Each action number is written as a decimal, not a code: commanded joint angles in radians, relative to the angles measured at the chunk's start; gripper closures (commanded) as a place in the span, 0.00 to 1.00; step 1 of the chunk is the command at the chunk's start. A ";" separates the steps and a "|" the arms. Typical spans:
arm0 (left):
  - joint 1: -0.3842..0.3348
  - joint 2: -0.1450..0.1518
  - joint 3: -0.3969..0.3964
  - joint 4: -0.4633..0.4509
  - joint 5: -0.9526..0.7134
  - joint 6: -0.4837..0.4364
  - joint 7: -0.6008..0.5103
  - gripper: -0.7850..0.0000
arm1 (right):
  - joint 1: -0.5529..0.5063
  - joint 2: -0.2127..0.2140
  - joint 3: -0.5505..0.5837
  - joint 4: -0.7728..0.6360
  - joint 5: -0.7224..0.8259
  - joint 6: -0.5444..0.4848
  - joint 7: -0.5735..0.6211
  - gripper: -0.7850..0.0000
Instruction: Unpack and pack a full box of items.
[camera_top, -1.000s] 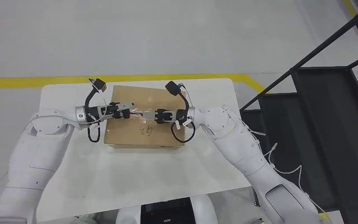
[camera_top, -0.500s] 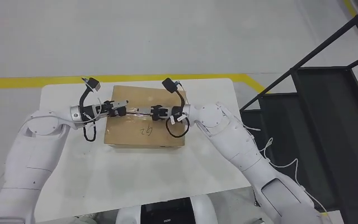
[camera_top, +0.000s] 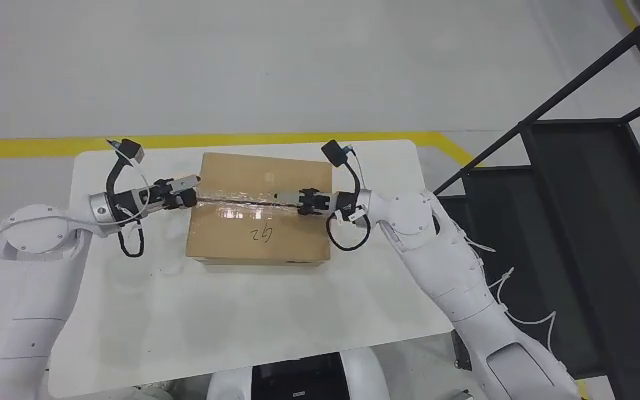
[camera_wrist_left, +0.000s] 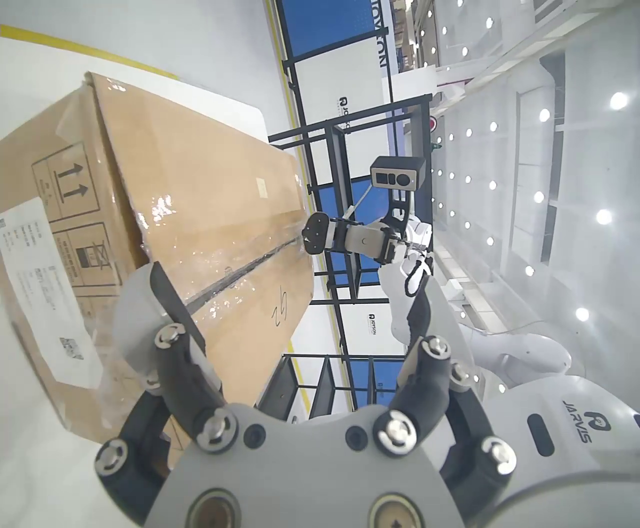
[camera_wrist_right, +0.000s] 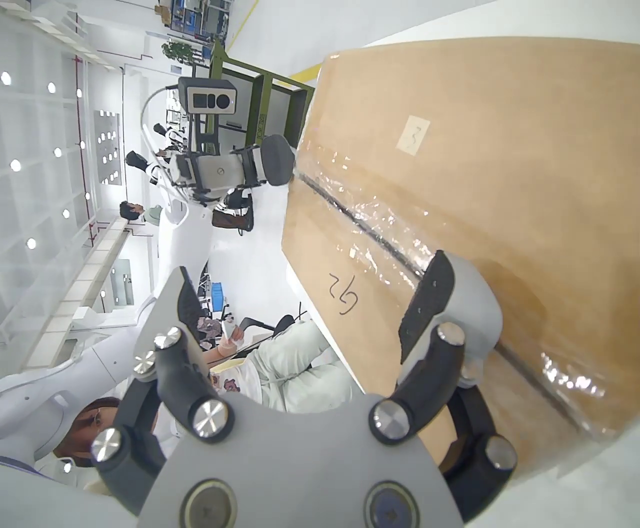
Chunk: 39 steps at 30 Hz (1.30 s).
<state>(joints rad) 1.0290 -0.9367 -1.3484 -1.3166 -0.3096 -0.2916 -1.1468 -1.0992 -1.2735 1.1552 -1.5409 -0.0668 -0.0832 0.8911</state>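
Observation:
A closed cardboard box sits mid-table, its top seam sealed with clear tape and a number handwritten on one flap. My left gripper is open at the seam's left end, just off the box edge. In the left wrist view that gripper holds nothing, with the box ahead. My right gripper is open over the seam's right part. In the right wrist view this gripper is empty, one finger low over the box beside the tape.
The white table has free room in front of the box and on both sides. A black metal stair frame stands to the right of the table. A yellow floor line runs behind it.
Both grippers have drawn apart along the taped seam. The left one went from the box's middle to its left edge, the right one toward the right end.

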 joint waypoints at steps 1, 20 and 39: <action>0.008 0.002 -0.007 -0.006 0.001 0.004 0.002 0.00 | -0.024 0.007 0.018 -0.021 -0.011 0.005 0.010 0.00; 0.039 0.007 -0.005 -0.006 0.022 0.013 0.037 0.00 | -0.173 0.054 0.168 -0.105 -0.006 0.021 0.020 0.00; 0.000 -0.002 0.020 0.046 0.017 -0.025 0.082 0.00 | -0.212 0.081 0.234 -0.144 0.020 0.008 0.020 0.00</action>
<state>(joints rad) 1.0318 -0.9383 -1.3280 -1.2727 -0.2920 -0.3127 -1.0632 -1.3067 -1.1937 1.3854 -1.6837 -0.0473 -0.0748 0.9111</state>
